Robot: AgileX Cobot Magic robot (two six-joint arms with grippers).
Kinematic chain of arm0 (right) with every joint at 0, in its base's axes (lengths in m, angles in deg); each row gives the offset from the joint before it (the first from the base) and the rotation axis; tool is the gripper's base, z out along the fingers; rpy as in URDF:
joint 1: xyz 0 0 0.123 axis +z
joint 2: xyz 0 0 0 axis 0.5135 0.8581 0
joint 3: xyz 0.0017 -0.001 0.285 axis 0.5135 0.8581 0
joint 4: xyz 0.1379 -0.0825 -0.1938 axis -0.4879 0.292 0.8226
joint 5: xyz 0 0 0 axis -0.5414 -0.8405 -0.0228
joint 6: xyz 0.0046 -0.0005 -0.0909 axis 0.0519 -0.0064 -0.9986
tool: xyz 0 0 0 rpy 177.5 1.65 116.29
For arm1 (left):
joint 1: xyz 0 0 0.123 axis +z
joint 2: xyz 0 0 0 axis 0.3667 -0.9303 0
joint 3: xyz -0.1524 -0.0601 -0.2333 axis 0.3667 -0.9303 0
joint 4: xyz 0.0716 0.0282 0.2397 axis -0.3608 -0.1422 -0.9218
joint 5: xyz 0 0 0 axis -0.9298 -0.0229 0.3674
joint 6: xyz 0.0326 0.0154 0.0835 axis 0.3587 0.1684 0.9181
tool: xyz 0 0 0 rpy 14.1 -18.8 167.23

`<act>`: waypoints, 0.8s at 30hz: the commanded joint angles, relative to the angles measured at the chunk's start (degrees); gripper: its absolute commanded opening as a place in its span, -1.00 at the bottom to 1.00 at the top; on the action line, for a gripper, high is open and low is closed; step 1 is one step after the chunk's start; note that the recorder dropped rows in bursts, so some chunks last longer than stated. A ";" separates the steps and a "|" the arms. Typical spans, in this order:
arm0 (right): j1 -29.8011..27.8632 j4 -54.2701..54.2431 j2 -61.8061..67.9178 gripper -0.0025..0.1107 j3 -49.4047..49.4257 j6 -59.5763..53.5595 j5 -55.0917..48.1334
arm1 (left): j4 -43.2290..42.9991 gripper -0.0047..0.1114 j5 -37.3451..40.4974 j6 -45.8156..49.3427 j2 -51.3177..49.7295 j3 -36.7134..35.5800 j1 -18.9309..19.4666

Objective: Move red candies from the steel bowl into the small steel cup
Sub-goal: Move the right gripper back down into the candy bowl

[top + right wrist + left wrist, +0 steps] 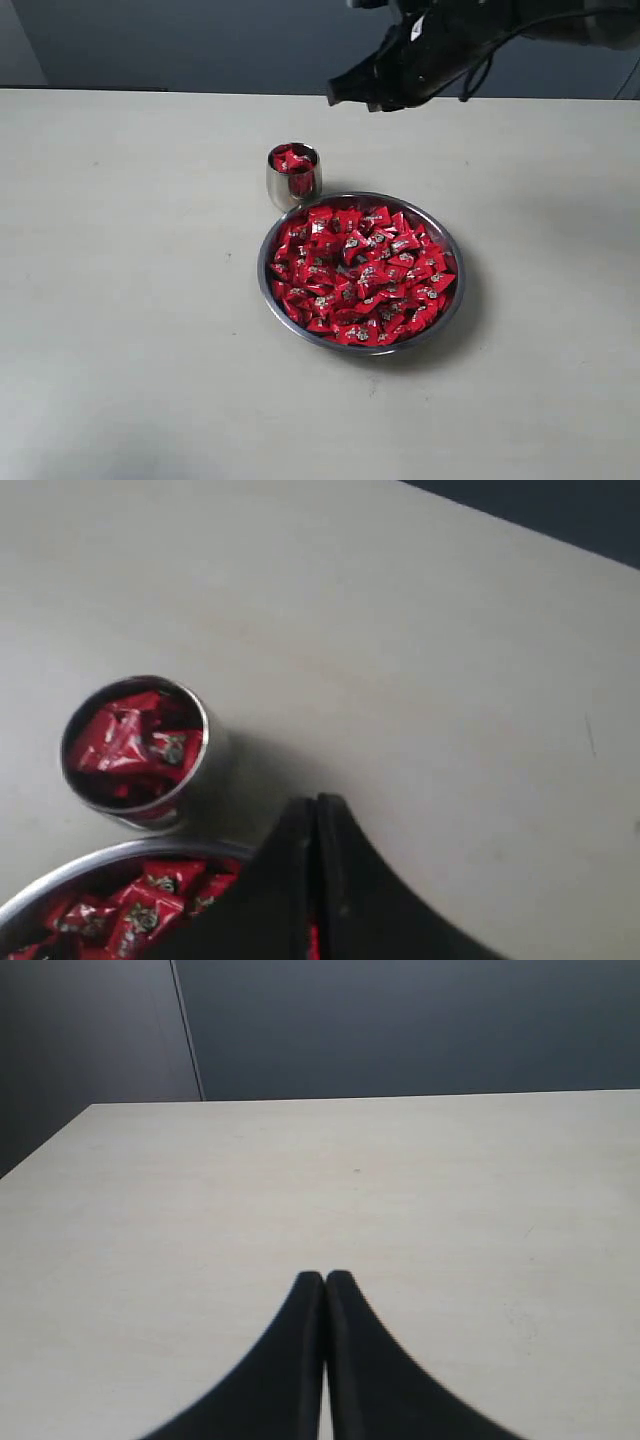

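**Both claws clenched; red sweets in bowl and cup**

A wide, shallow round steel bowl (264, 268) sits on the pale tabletop (130, 300), heaped with small sweets in shiny red wrappers (360, 275). A small, mirror-finished steel cup (293, 188) stands just beside the bowl's rim, on its upper-left side in the exterior view. It holds more red sweets nearly to its top. The right claw (335, 95) hovers above the tabletop beyond the cup, clenched, with nothing seen between its fingers. The left claw (324, 1278), likewise clenched and empty, is over bare tabletop.
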 commanded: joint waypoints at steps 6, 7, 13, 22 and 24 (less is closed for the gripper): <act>-1.53 -1.04 -5.20 -0.96 11.99 0.31 4.75 | -0.33 -0.91 -0.10 -0.15 0.26 -0.22 -0.31; -1.53 -2.15 -5.20 -0.96 12.66 0.31 4.53 | -0.33 -0.91 -0.10 -0.15 0.26 -0.22 -0.31; -1.40 -5.82 -5.20 -0.96 13.46 0.31 -3.54 | -0.33 -0.91 -0.10 -0.15 0.26 -0.22 -0.31; -1.40 -9.97 -4.48 -0.96 13.46 0.31 -12.52 | -0.33 -0.91 -0.10 -0.15 0.26 -0.22 -0.31; -1.40 -10.41 -3.53 -0.96 13.46 0.31 -14.23 | -0.33 -0.91 -0.10 -0.15 0.26 -0.22 -0.31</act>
